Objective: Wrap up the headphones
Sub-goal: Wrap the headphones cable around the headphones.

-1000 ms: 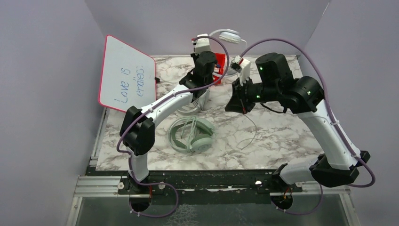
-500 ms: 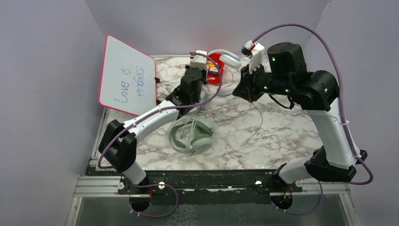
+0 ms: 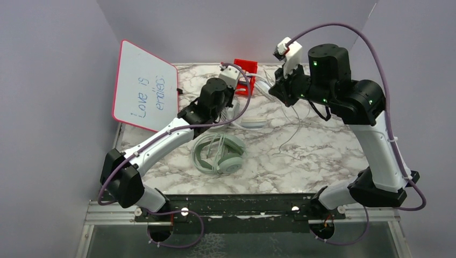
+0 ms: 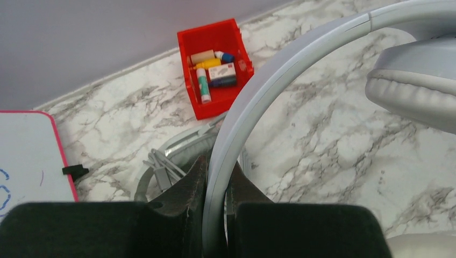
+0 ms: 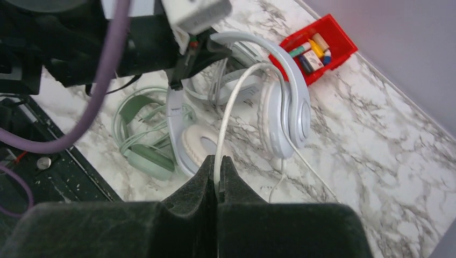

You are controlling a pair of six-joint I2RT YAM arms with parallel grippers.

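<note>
My left gripper (image 4: 218, 161) is shut on the headband of the grey-white headphones (image 4: 279, 70), with one ear cup (image 4: 419, 86) out to the right. In the top view the left gripper (image 3: 228, 110) holds the headphones (image 3: 251, 123) over the table's middle back. My right gripper (image 5: 218, 161) is shut on their thin white cable (image 5: 231, 107), which runs to the headphones (image 5: 285, 102). In the top view the right gripper (image 3: 278, 91) is raised and the cable (image 3: 293, 134) hangs to the table. The mint-green headphones (image 3: 218, 153) lie in front, cable bundled inside. Another pale headset lies behind them, partly hidden.
A red bin (image 3: 244, 69) of small items stands at the back; it also shows in the left wrist view (image 4: 215, 64) and the right wrist view (image 5: 314, 48). A pink-framed whiteboard (image 3: 145, 86) leans at the left. Walls close in the left, back and right sides.
My left arm has brought the grey-white headphones down from high at the back toward the table's middle. My right gripper has moved up and back with the cable.
</note>
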